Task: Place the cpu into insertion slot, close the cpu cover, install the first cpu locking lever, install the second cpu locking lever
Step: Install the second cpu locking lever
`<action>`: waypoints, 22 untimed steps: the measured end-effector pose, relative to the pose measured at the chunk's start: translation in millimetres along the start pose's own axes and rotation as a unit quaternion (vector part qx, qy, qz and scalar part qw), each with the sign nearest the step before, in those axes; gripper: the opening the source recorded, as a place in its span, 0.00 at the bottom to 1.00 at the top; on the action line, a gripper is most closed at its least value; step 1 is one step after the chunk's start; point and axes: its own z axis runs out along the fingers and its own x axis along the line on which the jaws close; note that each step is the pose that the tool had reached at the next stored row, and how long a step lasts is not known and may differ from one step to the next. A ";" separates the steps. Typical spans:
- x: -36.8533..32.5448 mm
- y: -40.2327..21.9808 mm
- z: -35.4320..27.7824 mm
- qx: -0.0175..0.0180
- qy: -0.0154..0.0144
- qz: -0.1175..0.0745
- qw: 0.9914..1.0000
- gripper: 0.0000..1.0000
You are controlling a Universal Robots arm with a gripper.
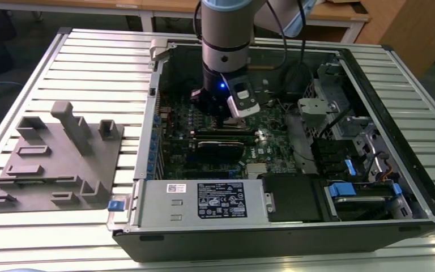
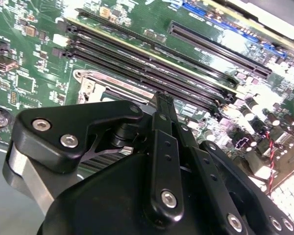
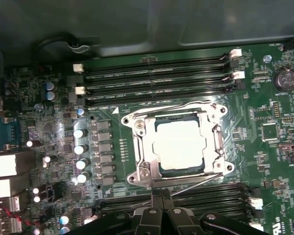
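1. we are hanging over the open computer case [image 1: 293,226] on the slatted counter [image 1: 89,62], with our arm [image 1: 229,39] reaching down into it and our fingers [image 1: 221,122] low over the green motherboard [image 1: 202,113].
2. in both wrist views our fingers [image 3: 160,198] are pressed together into one narrow black tip, pinching nothing that we can see.
3. the cpu [image 3: 180,147] is sitting in the insertion slot [image 3: 161,172], just ahead of our fingertips, its pale metal top showing through the square window.
4. the cpu cover [image 3: 213,142] is lying flat over the chip, framing it on all sides.
5. one thin locking lever [image 3: 196,182] is running along the cover edge closest to our fingertips, and our tip is sitting right at that edge; we cannot tell whether it is touching.
6. a second thin lever [image 3: 161,108] is lying along the far edge of the cover, beyond the chip from our fingers.
7. long black memory slots [image 3: 157,81] are lying beyond the socket, and another bank [image 3: 206,198] is flanking our fingertips on both sides.
8. in the second wrist view our fingers [image 2: 162,100] are pointing at the socket's silvery rim [image 2: 95,81].
9. a grey fixture block [image 1: 55,158] is resting on the counter, well apart from our fingers.
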 end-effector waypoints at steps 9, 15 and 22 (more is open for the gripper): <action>2.0 -0.5 3.8 0.000 0.000 0.000 1.000 0.11; 3.5 -0.7 4.7 0.000 0.000 0.000 1.000 0.11; 6.2 -0.9 8.1 -0.005 0.000 0.000 1.000 0.11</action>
